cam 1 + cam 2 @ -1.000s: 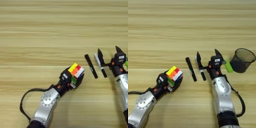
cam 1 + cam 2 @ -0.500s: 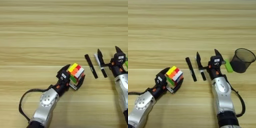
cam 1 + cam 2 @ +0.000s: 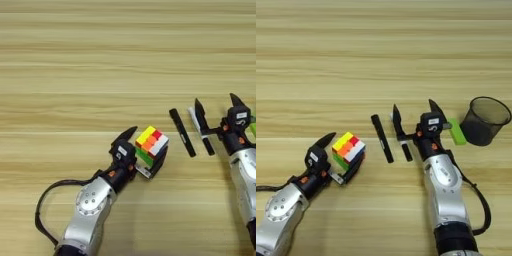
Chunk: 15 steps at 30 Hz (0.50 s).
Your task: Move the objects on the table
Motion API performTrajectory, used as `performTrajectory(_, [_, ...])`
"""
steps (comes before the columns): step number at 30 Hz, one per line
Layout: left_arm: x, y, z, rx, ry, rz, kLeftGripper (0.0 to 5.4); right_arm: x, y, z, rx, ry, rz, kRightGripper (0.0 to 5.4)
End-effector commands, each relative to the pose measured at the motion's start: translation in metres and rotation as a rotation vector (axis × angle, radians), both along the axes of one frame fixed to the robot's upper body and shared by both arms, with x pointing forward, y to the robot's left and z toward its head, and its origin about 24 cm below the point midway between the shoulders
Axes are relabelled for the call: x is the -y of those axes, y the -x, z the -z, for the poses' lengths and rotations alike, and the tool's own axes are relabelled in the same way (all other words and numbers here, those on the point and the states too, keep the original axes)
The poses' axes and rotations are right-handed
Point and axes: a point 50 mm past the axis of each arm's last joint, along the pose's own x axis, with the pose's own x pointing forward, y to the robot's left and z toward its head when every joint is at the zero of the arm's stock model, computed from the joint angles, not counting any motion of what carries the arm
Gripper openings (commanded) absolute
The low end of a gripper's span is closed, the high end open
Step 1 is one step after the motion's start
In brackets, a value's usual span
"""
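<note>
Left gripper: fingers spread wide around the puzzle cube, one black finger above its left side, the other under its lower right edge; the cube sits tilted between them, apparently touching the lower finger, but no longer clamped. Taking the cube as landmark: black marker lies just right of it, apart, slanting; white pen lies right of the marker, roughly parallel. Right gripper stands further right again, fingers wide apart, its left finger over the pen, holding nothing. Beyond it, a green block and a dark mesh cup (right eye view only). Judged step: cube just released. Next move likely calls for moving the left gripper clear of the cube.
</note>
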Motion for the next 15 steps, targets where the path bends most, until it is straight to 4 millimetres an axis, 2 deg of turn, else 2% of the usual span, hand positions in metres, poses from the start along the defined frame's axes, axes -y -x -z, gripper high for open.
performTrajectory(1, [0.000, 0.002, -0.004, 0.014, 0.035, 0.011, 5.37, -0.002, -0.001, 0.000, 0.007, 0.000, 0.002, 5.40])
performTrajectory(10, [0.003, 0.009, -0.015, 0.054, 0.108, 0.076, 5.37, -0.003, -0.002, 0.001, 0.005, 0.002, 0.001, 5.40])
performTrajectory(15, [-0.007, 0.005, -0.028, 0.098, 0.202, 0.018, 5.37, -0.004, -0.002, 0.001, 0.005, 0.003, 0.000, 5.40])
